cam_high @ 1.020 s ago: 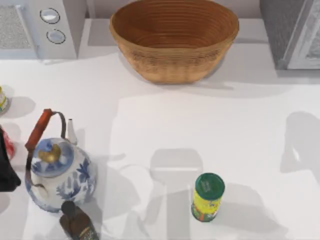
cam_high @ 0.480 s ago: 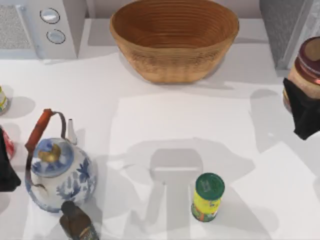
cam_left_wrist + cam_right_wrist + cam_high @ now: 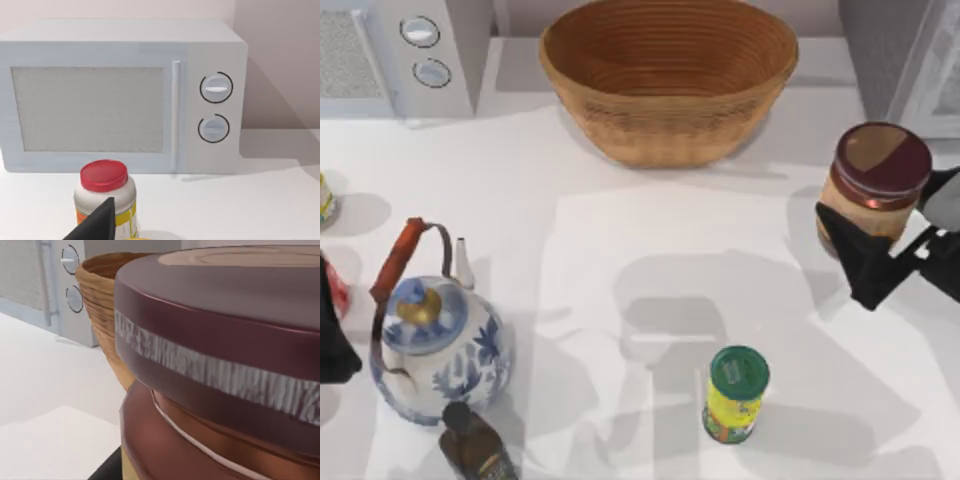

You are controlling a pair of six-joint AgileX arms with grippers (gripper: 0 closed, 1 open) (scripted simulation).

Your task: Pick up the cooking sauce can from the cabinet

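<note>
The cooking sauce can (image 3: 875, 178), with a dark maroon top and a tan patch, hangs above the table at the right. My right gripper (image 3: 886, 226) is shut on it, one dark finger (image 3: 860, 262) lying along its side. Seen close in the right wrist view, the can (image 3: 225, 340) shows its maroon lid and orange-brown body. The grey speckled cabinet (image 3: 876, 40) stands at the back right corner, behind the can and apart from it. My left gripper (image 3: 332, 335) is parked at the table's left edge, with one dark finger (image 3: 97, 224) in the left wrist view.
A wicker basket (image 3: 668, 75) stands at the back centre and a white appliance with two knobs (image 3: 415, 50) at the back left. A green-lidded yellow can (image 3: 735, 392) stands front centre. A blue-and-white teapot (image 3: 435, 345) and a brown bottle (image 3: 475, 450) stand front left. A red-lidded jar (image 3: 105, 192) stands before the appliance.
My right gripper has come in from the right edge holding the can, moving left and forward, away from the cabinet. The left arm has stayed still.
</note>
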